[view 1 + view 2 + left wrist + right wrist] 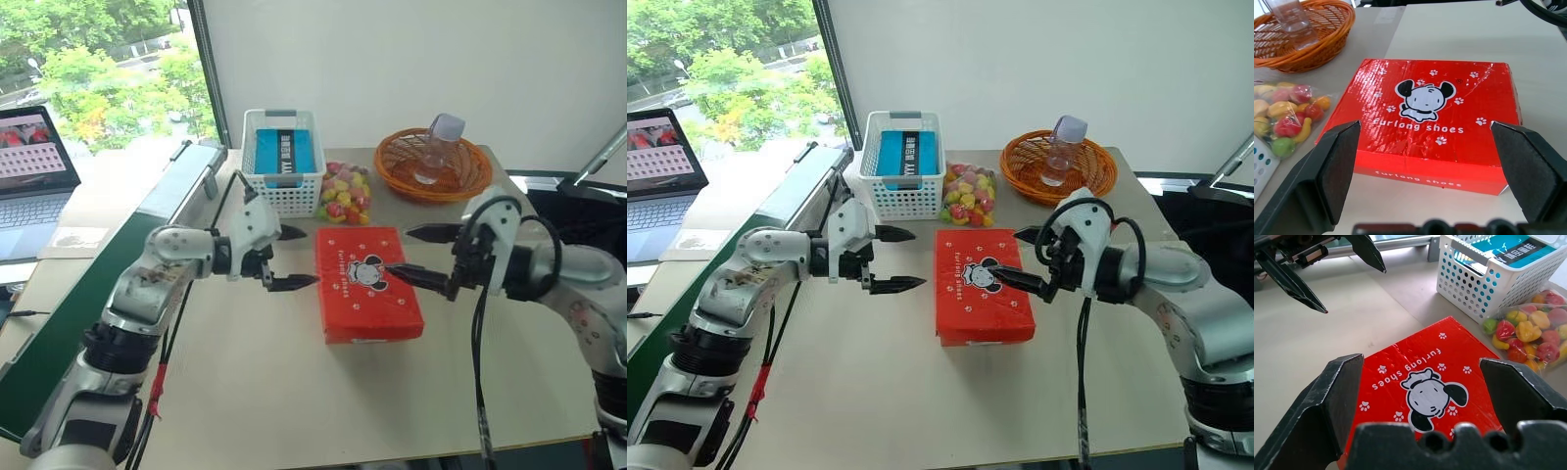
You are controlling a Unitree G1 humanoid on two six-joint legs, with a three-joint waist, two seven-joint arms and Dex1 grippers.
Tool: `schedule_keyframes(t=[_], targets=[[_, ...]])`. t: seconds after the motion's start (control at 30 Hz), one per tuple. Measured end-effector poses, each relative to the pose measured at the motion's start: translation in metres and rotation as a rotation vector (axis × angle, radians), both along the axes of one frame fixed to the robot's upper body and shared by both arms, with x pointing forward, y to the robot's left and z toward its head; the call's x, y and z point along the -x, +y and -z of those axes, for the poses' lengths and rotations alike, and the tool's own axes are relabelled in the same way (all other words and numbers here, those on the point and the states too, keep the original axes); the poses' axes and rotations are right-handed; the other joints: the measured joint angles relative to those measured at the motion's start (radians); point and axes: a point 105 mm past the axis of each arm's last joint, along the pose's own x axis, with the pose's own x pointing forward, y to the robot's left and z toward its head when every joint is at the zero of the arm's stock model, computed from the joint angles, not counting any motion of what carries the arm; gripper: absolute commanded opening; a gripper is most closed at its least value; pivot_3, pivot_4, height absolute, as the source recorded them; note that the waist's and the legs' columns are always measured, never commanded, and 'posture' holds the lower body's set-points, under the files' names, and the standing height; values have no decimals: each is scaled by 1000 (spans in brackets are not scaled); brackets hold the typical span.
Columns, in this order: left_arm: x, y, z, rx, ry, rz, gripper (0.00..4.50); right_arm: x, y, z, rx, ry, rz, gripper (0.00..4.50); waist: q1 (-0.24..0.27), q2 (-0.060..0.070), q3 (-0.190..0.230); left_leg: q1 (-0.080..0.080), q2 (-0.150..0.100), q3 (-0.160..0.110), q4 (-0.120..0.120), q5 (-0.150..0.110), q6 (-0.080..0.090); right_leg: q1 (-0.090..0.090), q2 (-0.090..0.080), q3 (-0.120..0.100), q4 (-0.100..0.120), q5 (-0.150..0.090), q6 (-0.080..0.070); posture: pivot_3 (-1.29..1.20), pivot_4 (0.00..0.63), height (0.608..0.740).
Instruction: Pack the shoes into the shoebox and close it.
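Note:
The shoebox [368, 283] lies flat in the middle of the table with its lid shut. It is orange-red, and its lid bears a black-and-white cartoon figure [1423, 100]. The shoes are out of view. My left gripper [309, 257] hangs open just left of the box, fingers pointing at it, with nothing between them. My right gripper [398, 251] is open and empty over the box's right side, pointing left. In the right wrist view the lid [1422, 382] shows between my fingers [1334, 396], with the left gripper [1327, 276] beyond.
A white mesh basket [281, 186] holding a teal packet stands behind the box, with a bag of colourful toy fruit and vegetables beside it. An orange wicker basket [432, 171] with a plastic bottle [438, 145] sits at the back right. A laptop [34, 166] is far left.

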Motion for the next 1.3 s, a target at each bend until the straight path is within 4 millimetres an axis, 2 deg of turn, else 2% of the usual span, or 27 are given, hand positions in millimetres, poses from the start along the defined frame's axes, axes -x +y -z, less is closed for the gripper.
schedule_keyframes(t=[0.03, 0.13, 0.2, 0.27, 0.33, 0.43, 0.5, 0.57, 0.63, 0.7, 0.83, 0.9, 1.07, 1.2, 1.3], targets=[[-3, 3, 2, 0, -15, -35, 4500, -3, -7, -2, -22, -18, 58, 4456, 0, 0, 0, 1, 0, 0, 0, 0, 0, 1, 0, 0, 0, 0, 0, 0, 150, 740], [-10, 19, 19, 26, -5, -172, 4500, -18, -51, -1, -105, -42, 322, 4456, 1, 0, 0, 1, 0, 0, 0, 0, 0, 1, -1, 0, -1, 1, 0, 0, 150, 740], [-12, 21, 26, 65, 8, -230, 4500, -21, -75, 2, -178, -50, 457, 4456, 3, 0, 0, 1, 0, 0, 0, 0, 0, 1, -1, 0, 0, 2, 0, 0, 150, 740], [-15, 23, 30, 106, 3, -285, 4500, -20, -93, 10, -210, -48, 553, 4456, 7, 0, 0, 1, -1, 0, 0, 0, 0, 2, -1, 0, -1, 2, 0, 0, 150, 740], [-19, 27, 32, 167, -25, -376, 4500, -15, -115, 30, -239, -29, 683, 4456, 9, 0, 0, 1, -1, 0, 0, 0, 0, 2, -1, 0, 0, 2, 0, 0, 150, 740], [-26, 34, 34, 228, -62, -500, 4500, -11, -132, 50, -324, -13, 815, 4456, 4, 1, 0, 1, -1, 0, 0, 0, 0, 1, -1, 0, 0, 2, 1, 0, 150, 740], [-33, 43, 33, 250, -158, -627, 4500, -8, -144, 57, -364, -48, 920, 4456, -1, 1, -1, 5, -1, 0, 0, 0, 0, 4, -1, 1, 0, 2, 1, 0, 150, 740], [-35, 57, 42, 257, -222, -771, 4500, -1, -155, 70, -312, -74, 1022, 4456, -2, 1, -1, 6, -1, 1, -1, 0, 0, 4, -1, 2, 0, 2, 2, 0, 150, 740], [-30, 68, 58, 248, -217, -855, 4500, 5, -155, 82, -318, -74, 1064, 4456, -6, 2, -1, 7, 0, 2, -1, 0, 0, 4, -1, 2, 1, 2, 2, 0, 150, 740], [-22, 69, 80, 246, -171, -893, 4500, 8, -148, 96, -342, -63, 1079, 4456, -7, 2, -2, 6, 0, 2, -1, 0, 0, 4, -1, 2, 1, 2, 1, 0, 150, 740], [-3, 69, 122, 254, -57, -977, 4500, 10, -126, 121, -310, -59, 1043, 4456, -6, 3, -2, 7, 0, 3, -1, 0, 0, 4, -1, 2, 0, -2, -3, 0, 150, 740], [5, 74, 140, 241, -15, -1021, 4500, 13, -116, 140, -291, -30, 1029, 4456, -6, 3, -2, 7, 1, 3, -1, 0, -1, 3, -2, 2, 0, -2, -4, 0, 150, 740], [10, 82, 143, 255, -40, -1065, 4500, 16, -101, 160, -253, -63, 1022, 4456, -5, 3, -2, 7, 1, 4, -2, -5, -8, 2, -2, 2, 0, -2, -4, 0, 150, 740], [12, 79, 143, 262, -56, -1061, 4500, 19, -89, 169, -244, -84, 1029, 4456, -5, 3, -2, 6, 1, 4, -3, -5, -8, 2, -2, 2, -1, -2, -4, 0, 150, 740], [17, 79, 154, 254, -26, -1069, 4500, 19, -87, 170, -234, -102, 1038, 4456, -7, 3, -2, 6, 1, 5, -3, -5, -8, 2, -3, 2, -1, -2, -4, 0, 150, 740]])
